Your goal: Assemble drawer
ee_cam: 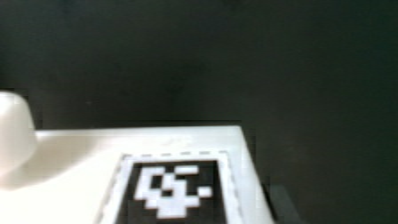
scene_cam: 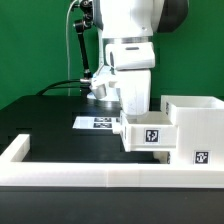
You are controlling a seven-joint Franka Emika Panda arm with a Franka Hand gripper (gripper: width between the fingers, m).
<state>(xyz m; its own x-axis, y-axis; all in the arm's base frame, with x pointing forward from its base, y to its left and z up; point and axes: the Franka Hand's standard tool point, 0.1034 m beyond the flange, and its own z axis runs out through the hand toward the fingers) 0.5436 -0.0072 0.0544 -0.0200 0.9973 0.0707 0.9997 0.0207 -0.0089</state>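
My gripper (scene_cam: 133,108) hangs low over the small box (scene_cam: 148,131); its fingertips are hidden behind the box wall in the exterior view and do not show in the wrist view, so I cannot tell how far it is open or whether it holds anything. The box sits against the side of the housing (scene_cam: 196,128), which stands at the exterior view's right, hard by the border wall (scene_cam: 70,176) that runs along the front edge. To the exterior view's left the black table (scene_cam: 50,125) lies open between the wall's corner and the marker board (scene_cam: 98,122), which rests flat just behind the box. Everything of the drawer is smooth matte white plastic with square corners, save for its rounded knob. I count one small box, one housing, one tag (scene_cam: 153,134) on the box face and one (scene_cam: 200,156) low on the housing. At my wrist I see a flat white face (ee_cam: 160,150) bearing one black-and-white tag (ee_cam: 171,188), blurred, with dark table (ee_cam: 196,60) beyond its edge.
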